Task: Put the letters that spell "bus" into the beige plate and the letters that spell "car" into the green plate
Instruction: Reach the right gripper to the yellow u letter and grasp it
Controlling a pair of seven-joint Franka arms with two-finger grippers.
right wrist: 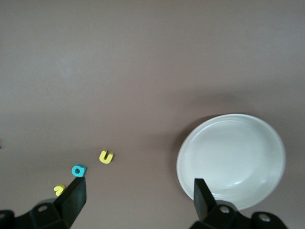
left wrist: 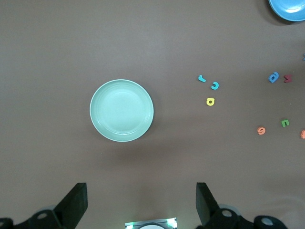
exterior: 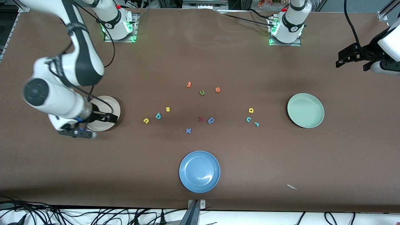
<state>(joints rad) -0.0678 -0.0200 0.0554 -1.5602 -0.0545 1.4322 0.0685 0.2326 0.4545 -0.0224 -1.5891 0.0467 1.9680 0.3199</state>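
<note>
Brown table (exterior: 200, 56): no letter is plated yet. My right claw (right wrist: 136, 200) hangs wide by the round cream-beige plate (exterior: 109, 104), its yellow foam "u" (exterior: 146, 120) at three o'clock; my left claw (left wrist: 140, 205) waits wide, above the pale mint-green plate (exterior: 305, 110).

Even, bright overhead light fills all views, casting soft shadows beside the beige plate (right wrist: 231, 160) and green plate (left wrist: 122, 110). A white glare streak marks the blue plate (exterior: 199, 171). Green base lamps glow along the front view's top; focus stays sharp
</note>
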